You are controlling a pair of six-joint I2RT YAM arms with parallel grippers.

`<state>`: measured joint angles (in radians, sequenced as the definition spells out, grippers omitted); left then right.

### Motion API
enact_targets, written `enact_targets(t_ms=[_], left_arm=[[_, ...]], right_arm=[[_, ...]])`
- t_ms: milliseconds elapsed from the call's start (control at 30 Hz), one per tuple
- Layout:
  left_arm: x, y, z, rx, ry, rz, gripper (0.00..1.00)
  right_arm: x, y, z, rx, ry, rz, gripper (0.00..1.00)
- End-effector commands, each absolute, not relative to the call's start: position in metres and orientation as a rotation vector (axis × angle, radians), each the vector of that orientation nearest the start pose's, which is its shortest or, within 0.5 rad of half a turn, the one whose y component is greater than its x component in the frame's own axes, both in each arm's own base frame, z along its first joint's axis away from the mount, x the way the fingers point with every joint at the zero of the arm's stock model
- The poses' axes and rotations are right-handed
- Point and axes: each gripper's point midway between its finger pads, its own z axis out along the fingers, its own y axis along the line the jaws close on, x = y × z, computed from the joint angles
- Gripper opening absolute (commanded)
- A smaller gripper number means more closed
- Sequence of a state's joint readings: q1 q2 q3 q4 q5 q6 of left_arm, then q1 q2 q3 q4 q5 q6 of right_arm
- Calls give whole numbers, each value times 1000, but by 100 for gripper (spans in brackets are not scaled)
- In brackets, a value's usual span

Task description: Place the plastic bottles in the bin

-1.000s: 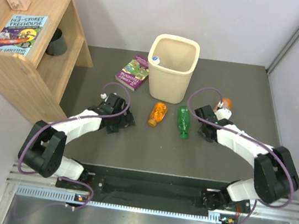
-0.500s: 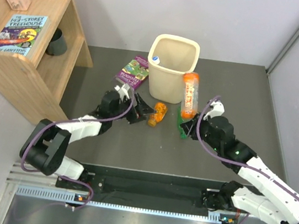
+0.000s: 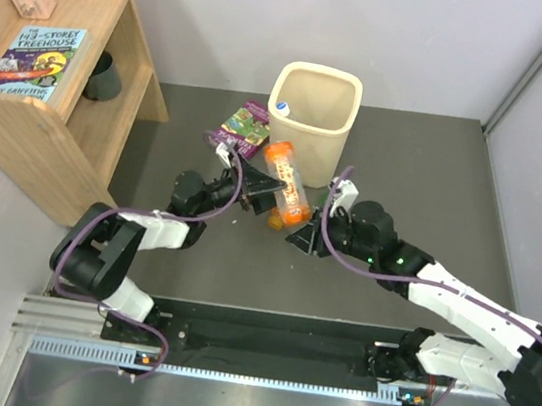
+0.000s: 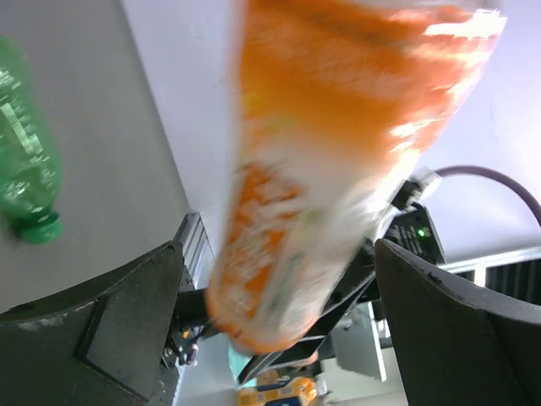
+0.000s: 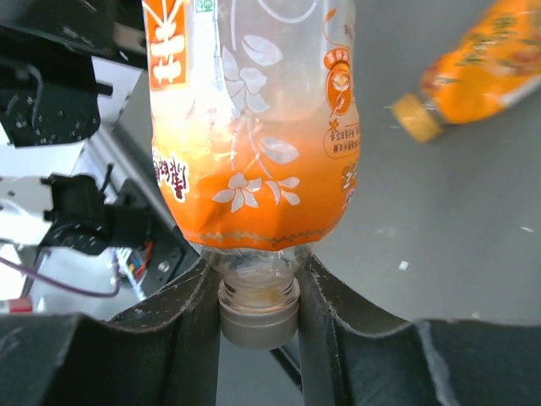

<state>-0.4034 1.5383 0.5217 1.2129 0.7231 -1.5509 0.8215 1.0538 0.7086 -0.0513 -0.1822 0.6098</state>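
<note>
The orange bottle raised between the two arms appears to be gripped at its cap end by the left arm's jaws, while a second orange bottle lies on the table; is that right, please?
Not quite: the right arm's jaws, not the left's, grip the raised orange bottle at its cap end, as the right wrist view shows. The second orange bottle does lie on the table.

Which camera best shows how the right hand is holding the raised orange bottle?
Right wrist: the right hand pinches the orange bottle at its cap, sharp and close. Top external shows it raised between both arms; left wrist shows only a blurred body.
</note>
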Motion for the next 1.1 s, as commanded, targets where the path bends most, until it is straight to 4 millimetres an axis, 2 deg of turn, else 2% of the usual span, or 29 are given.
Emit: enact_targets(t_ms=[0,167,233,267,333,367,400,433,500,533,567,600,633,667,700,733,767,800,833,867,900,933,967,1067], left_arm=[[251,-271,327,155,1404,-1968,99],[256,-275,332,225,1433,-1864,99],[259,-279,324,251,1487,-1827,83],[260,-280,327,272,1487,-1816,74],[261,-282,322,298,1520,-1785,42],[262,-282,322,303,1522,-1772,27],[265,-283,318,288,1557,-1762,5],[268,-283,318,295,1554,-1741,0],[274,-284,324,294,1554,-1717,0],[282,-283,322,263,1574,-1678,0],[288,-282,333,261,1549,-1648,0],[294,-281,339,254,1540,-1616,0],[303,-279,334,242,1576,-1556,0],[315,-277,355,233,1527,-1498,0],[323,-275,362,226,1524,-1452,0],[338,-273,381,243,1481,-1366,0],[355,-268,379,179,1512,-1292,0],[366,-264,387,160,1493,-1242,0],[383,-262,383,148,1495,-1185,0],[395,-259,405,133,1442,-1148,0],[403,-259,409,142,1429,-1124,0],[421,-263,397,157,1454,-1077,0],[430,-264,421,172,1410,-1055,0],[466,-274,419,220,1441,-976,0]], right_arm=[[188,327,229,-478,2000,1196,0],[174,337,229,-546,1989,1257,0],[175,336,230,-548,1997,1247,0],[176,336,232,-548,1995,1243,2],[175,337,231,-568,1994,1243,12],[173,339,234,-584,1989,1257,13],[172,337,228,-590,2017,1243,16],[172,336,227,-588,2024,1238,38],[177,331,227,-555,2033,1196,62],[179,326,233,-530,2014,1176,94],[192,318,236,-454,2004,1104,100],[196,310,239,-410,1997,1064,99],[199,299,254,-361,1949,1047,100],[210,286,254,-275,1932,968,100],[212,279,259,-242,1915,954,100],[211,270,267,-218,1890,942,100],[216,263,272,-184,1876,903,100],[217,260,274,-187,1872,885,100],[216,256,272,-194,1883,865,100],[217,254,275,-192,1881,848,100],[216,253,275,-202,1883,839,100],[216,250,273,-201,1896,823,100],[217,249,272,-196,1897,817,100],[216,245,272,-177,1890,817,100]])
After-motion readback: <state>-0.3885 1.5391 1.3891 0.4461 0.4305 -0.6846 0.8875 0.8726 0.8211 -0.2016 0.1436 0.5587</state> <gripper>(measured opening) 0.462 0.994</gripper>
